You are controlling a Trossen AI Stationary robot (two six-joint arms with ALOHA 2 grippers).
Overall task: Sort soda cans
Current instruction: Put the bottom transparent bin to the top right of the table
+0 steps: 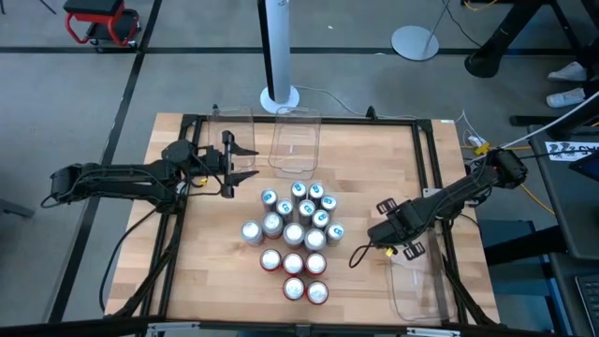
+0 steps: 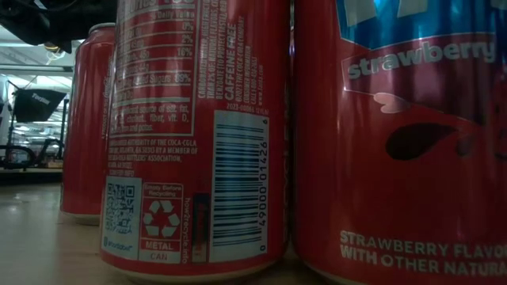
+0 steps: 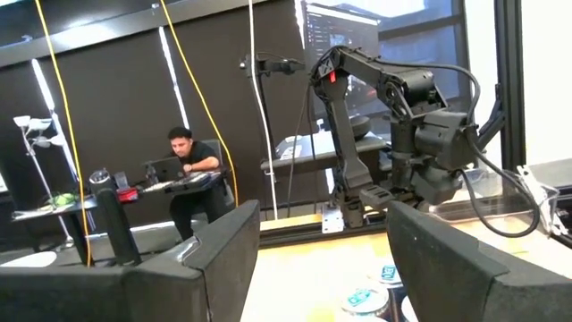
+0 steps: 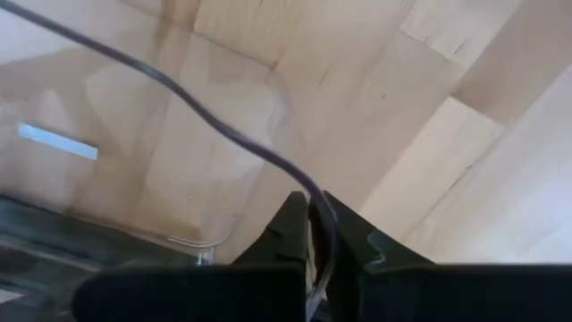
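The soda cans [image 1: 295,239] stand upright in a tight cluster at mid-table: teal-topped ones [image 1: 309,201] farthest, silver ones [image 1: 281,229] in the middle, red ones [image 1: 295,276] nearest. The low view is filled by red cans [image 2: 198,134] on the wood. My left gripper [image 1: 229,164] hangs open at the cluster's far left, level with the table, a few can tops [image 3: 366,300] showing below it. My right gripper [image 1: 379,241] sits right of the cluster, shut on a clear plastic tub [image 1: 418,285]. My right gripper pinches the clear tub's thin rim [image 4: 315,210] between its two fingers [image 4: 290,228], which nearly meet. It comes slanting down from the table's right. The tub's floor with a pale label [image 4: 54,143] shows beyond the fingers; whether the tub is lifted off the wood I cannot tell.
Two more clear tubs [image 1: 234,131] [image 1: 295,142] stand at the table's far edge, behind the cans. A white pole base [image 1: 279,95] stands beyond that edge. Bare wood lies near left of the cluster. A person sits at a desk [image 3: 183,161] far across the room.
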